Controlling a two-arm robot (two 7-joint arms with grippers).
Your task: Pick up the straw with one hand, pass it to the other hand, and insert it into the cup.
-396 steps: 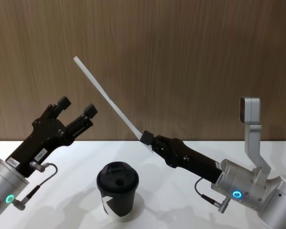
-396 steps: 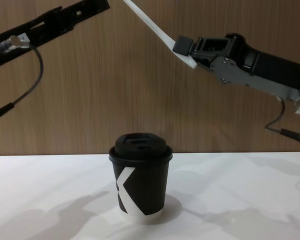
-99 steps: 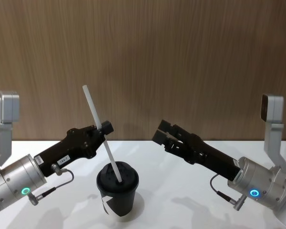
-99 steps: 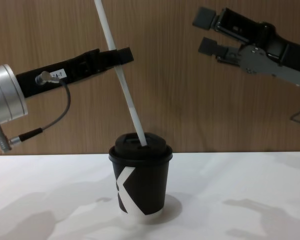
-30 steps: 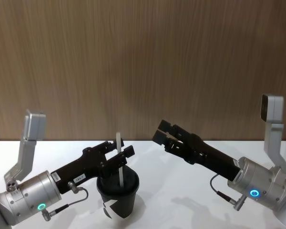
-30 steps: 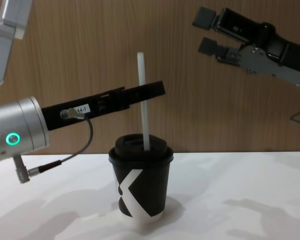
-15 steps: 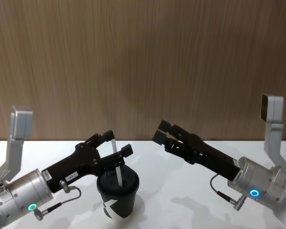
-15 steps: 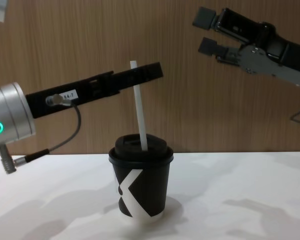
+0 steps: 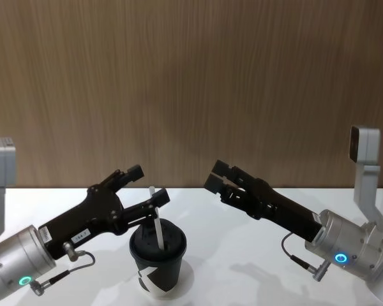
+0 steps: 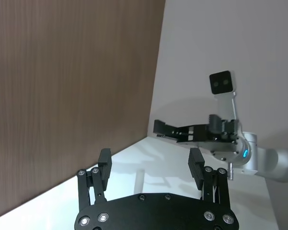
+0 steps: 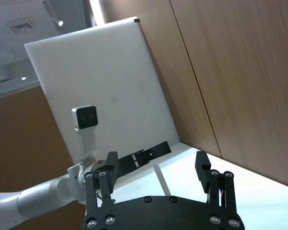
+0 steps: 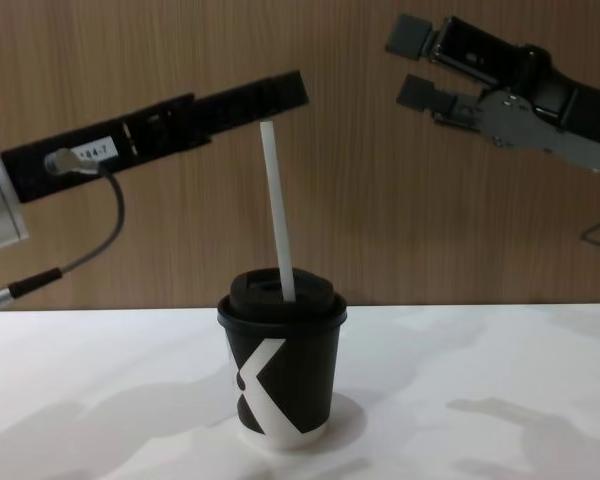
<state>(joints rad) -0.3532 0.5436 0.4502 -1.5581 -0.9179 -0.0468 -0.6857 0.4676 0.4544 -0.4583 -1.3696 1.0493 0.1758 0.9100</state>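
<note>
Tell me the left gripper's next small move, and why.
Probably draw the left gripper back from the cup: the straw stands in the lid, and the open fingers are apart from it, so nothing is left to hold.

The straw's (image 12: 276, 210) bottom end disappears into the cup (image 12: 282, 365) lid, so no telling how deep it sits. In the chest view both arms get cut off at the side edges. The left arm's label is too tiny to read properly.
</note>
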